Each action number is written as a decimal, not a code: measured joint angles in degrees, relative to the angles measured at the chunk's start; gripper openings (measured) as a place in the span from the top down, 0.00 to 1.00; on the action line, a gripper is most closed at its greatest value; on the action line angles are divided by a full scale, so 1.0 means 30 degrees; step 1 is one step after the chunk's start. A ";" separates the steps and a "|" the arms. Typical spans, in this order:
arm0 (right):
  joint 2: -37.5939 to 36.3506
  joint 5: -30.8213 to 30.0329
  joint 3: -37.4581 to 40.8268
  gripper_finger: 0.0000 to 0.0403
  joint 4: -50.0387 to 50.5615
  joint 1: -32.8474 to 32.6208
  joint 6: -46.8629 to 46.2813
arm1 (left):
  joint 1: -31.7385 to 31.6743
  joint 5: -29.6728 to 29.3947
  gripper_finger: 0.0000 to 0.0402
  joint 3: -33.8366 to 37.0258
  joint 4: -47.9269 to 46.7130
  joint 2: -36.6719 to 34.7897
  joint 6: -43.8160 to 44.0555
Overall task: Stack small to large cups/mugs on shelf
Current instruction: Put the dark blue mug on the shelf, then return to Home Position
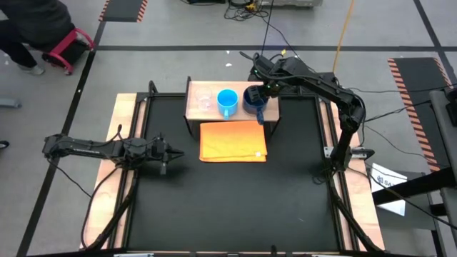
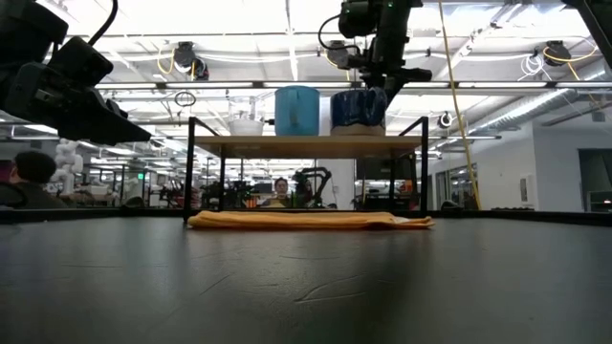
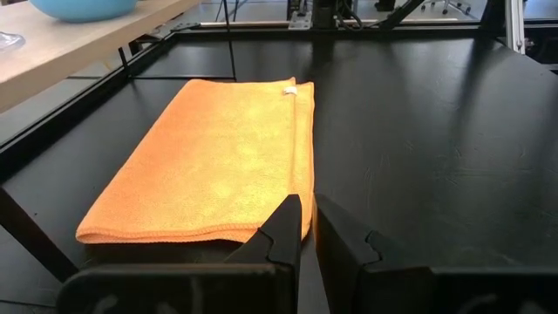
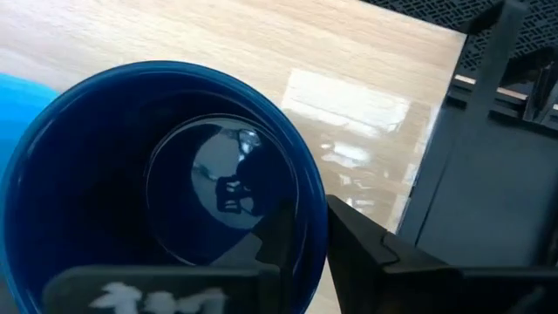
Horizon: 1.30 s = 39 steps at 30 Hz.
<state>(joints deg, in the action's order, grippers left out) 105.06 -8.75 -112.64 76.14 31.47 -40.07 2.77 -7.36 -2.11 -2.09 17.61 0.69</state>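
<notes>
On the light-wood shelf [image 1: 196, 114] stand a tiny clear glass cup [image 1: 205, 101], a light-blue mug [image 1: 227, 101] and a dark-blue mug [image 1: 253, 100], in a row from left to right. My right gripper [image 1: 262, 95] comes down from above and is shut on the dark-blue mug [image 4: 157, 201] at the shelf's right end. In the low view the mug [image 2: 359, 108] is upright at the board. My left gripper [image 1: 173, 153] hovers shut and empty over the table, left of the orange cloth [image 1: 233, 140]. My right gripper pinches the dark-blue mug's wall at the rim [image 4: 312, 205], one finger [image 4: 277, 240] inside the mug and one [image 4: 362, 244] outside. The fingers point down from above. The mug is upright; whether its base rests on the shelf board or hangs just above it, I cannot tell.
The folded orange cloth [image 3: 218, 157] lies flat on the black table just in front of the shelf. The shelf's black frame posts [image 2: 190, 167] stand at its corners. Wooden rails [image 1: 118, 135] border the table. People show in the room beyond.
</notes>
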 joint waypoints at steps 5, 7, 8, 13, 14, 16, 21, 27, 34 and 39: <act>0.0000 0.0055 0.0000 0.86 -0.0156 -0.0066 0.0099 | -0.0003 0.0168 0.91 -0.0015 -0.0115 0.0005 0.0102; 0.0000 0.0066 0.0000 0.86 -0.0183 -0.0066 0.0206 | -0.0003 0.0591 0.91 -0.0015 -0.0139 0.0007 0.0095; -0.0007 0.0063 0.0000 0.86 -0.0272 -0.0066 0.0309 | 0.0000 0.0800 0.91 -0.0015 -0.0157 0.0000 0.0088; -0.0036 0.0051 -0.0001 0.86 -0.0452 -0.0066 0.0763 | 0.0003 0.0977 0.91 -0.0015 -0.0205 0.0000 0.0087; -0.0036 0.0051 -0.0007 0.86 -0.0459 -0.0066 0.0840 | -0.0003 0.0970 0.91 -0.0015 -0.0205 0.0000 0.0087; -0.0036 0.0052 -0.0007 0.85 -0.0523 -0.0101 0.1047 | -0.0002 0.0970 0.91 -0.0015 -0.0205 0.0000 0.0087; -0.0048 0.0541 -0.0034 0.85 -0.0600 -0.0154 0.1328 | -0.0003 0.0970 0.91 -0.0015 -0.0212 0.0001 -0.0029; -0.0073 0.0949 -0.0044 0.80 -0.0710 -0.0154 0.1292 | 0.0000 0.0970 0.91 -0.0015 -0.0219 0.0003 -0.0026; -0.0189 0.1027 -0.0062 0.64 -0.0816 -0.0154 0.0863 | -0.0003 0.0970 0.91 -0.0015 -0.0227 0.0007 -0.0051; -0.0405 0.1035 -0.0066 0.56 -0.1076 -0.0154 0.0590 | 0.0000 0.0970 0.91 -0.0015 -0.0227 0.0000 -0.0051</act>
<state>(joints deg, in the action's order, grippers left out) 103.84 -5.65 -112.84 72.91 31.00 -38.30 2.78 -4.45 -2.15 -2.76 17.61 0.54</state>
